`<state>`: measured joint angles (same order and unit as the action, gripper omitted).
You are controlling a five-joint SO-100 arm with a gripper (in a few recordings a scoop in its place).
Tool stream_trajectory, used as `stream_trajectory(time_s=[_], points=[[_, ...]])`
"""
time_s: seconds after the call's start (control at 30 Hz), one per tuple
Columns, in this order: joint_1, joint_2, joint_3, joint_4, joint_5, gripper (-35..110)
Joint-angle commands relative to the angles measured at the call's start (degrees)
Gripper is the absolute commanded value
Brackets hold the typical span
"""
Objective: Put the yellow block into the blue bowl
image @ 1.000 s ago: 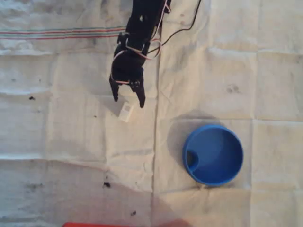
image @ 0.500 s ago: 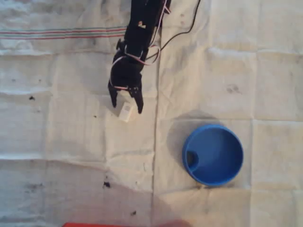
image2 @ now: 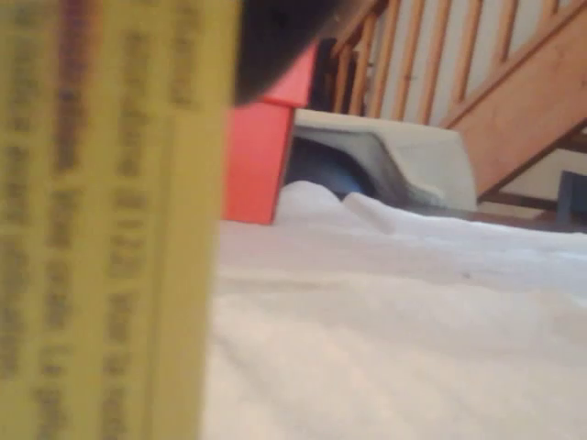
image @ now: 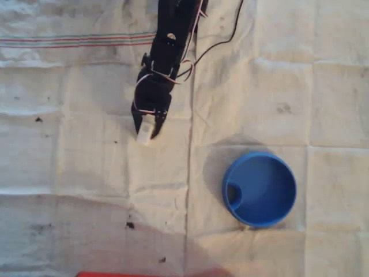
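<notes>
Overhead view: the gripper [image: 147, 129] points down-picture, its jaws narrowed around the yellow block [image: 143, 136] on the cloth-covered worktop [image: 69, 173] — the block sits between the fingertips, its long axis hard to read. The blue bowl [image: 259, 188] lies well apart, down and to the right — nothing in it.

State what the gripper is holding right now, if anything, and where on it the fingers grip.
The black gripper has closed around the small pale-yellow rectangular block, its fingers on the block's opposite long sides near the upper end.
</notes>
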<state>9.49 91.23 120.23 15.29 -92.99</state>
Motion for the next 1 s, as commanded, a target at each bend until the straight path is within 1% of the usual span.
stream_trajectory(time_s=[0.0,0.17,0.27,0.4,0.67,0.83,0.97], points=[[-0.4,2.2,-2.5,-1.8,-0.5,0],[-0.6,8.7,-3.4,-1.0,0.2,0],[-2.9,12.5,-4.0,-0.8,0.3,0],[-5.4,18.2,-4.2,2.5,0.4,0],[-15.0,28.2,-4.3,11.8,1.8,0],[-21.4,30.7,-5.9,11.5,6.5,0],[-25.6,28.4,-10.3,11.3,6.9,0]])
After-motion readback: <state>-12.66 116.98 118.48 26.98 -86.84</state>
